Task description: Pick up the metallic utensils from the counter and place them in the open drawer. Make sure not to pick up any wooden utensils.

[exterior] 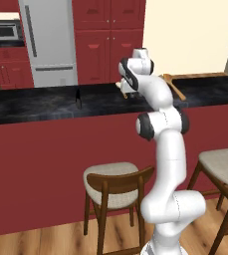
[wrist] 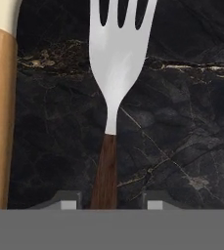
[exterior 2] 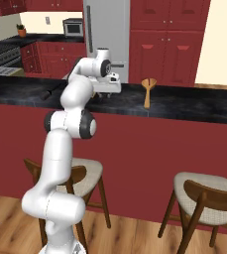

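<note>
- The gripper (wrist: 111, 205) is set low over the black stone counter (wrist: 182, 122). Its jaws stand apart on either side of the fork's dark brown handle, with a sliver of counter showing on each side, so nothing is clamped yet.
- The fork (wrist: 114, 63) lies flat on the counter, with its silver tines toward 12 o'clock in the hand view and its handle running down to 6 o'clock between the finger tips (wrist: 69, 205).
- The step in hand is judged to be the closing on the fork. The jaws should be kept centred on the handle so that both pads meet it together and it is not pushed sideways.
- A wooden handle with a pale upper part (wrist: 0, 112) lies just beside the fork at 9 o'clock. It should be left untouched, and the lift is best made straight up.
- Metallic utensils counted: two, namely the fork and one black knife (exterior: 78, 97), which lies at 9 o'clock of the gripper in the left base view.
- Wooden utensils counted: at least two, namely the one beside the fork and a wooden spoon (exterior 2: 147, 92) at 3 o'clock of the gripper in the right base view.
- Stools counted: two (exterior: 116, 185).
</note>
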